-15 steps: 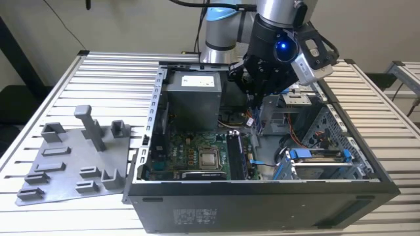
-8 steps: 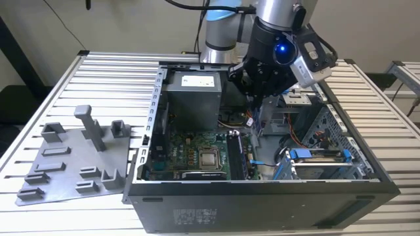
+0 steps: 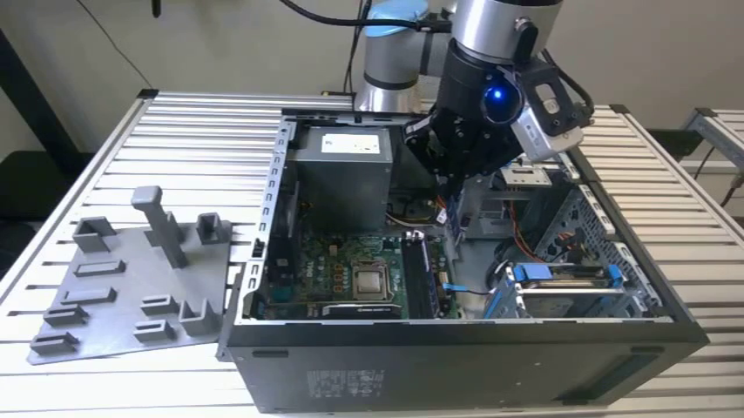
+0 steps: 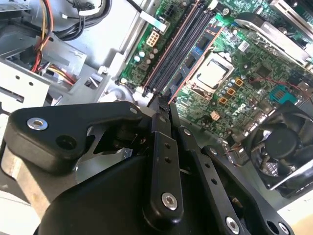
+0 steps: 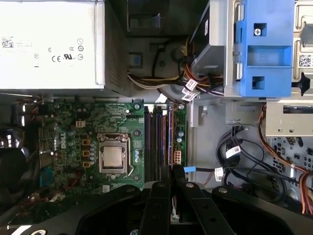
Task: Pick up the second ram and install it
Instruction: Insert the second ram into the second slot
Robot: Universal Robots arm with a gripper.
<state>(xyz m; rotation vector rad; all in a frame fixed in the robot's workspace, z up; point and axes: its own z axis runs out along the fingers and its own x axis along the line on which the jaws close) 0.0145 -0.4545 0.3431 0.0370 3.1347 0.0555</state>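
My gripper (image 3: 451, 222) reaches down into the open computer case (image 3: 465, 335), over the memory slots beside the processor (image 5: 112, 156). In both wrist views its black fingers (image 5: 178, 172) are drawn close together. The thin top edge of the second ram (image 5: 169, 137) runs out from between them, along the slot nearest the case's cable side. In the second wrist view the same edge (image 4: 193, 54) lines up with the slot. Whether the board is fully seated I cannot tell. The gripper (image 4: 165, 98) stays closed on the stick's near end.
A flat grey holder tray (image 3: 117, 296) with an upright T-shaped post (image 3: 157, 222) lies on the slatted table at the exterior view's left. Inside the case are the power supply (image 3: 337, 174), a blue drive cage (image 3: 558, 274), loose cables (image 5: 234, 152) and a cooling fan (image 4: 279, 147).
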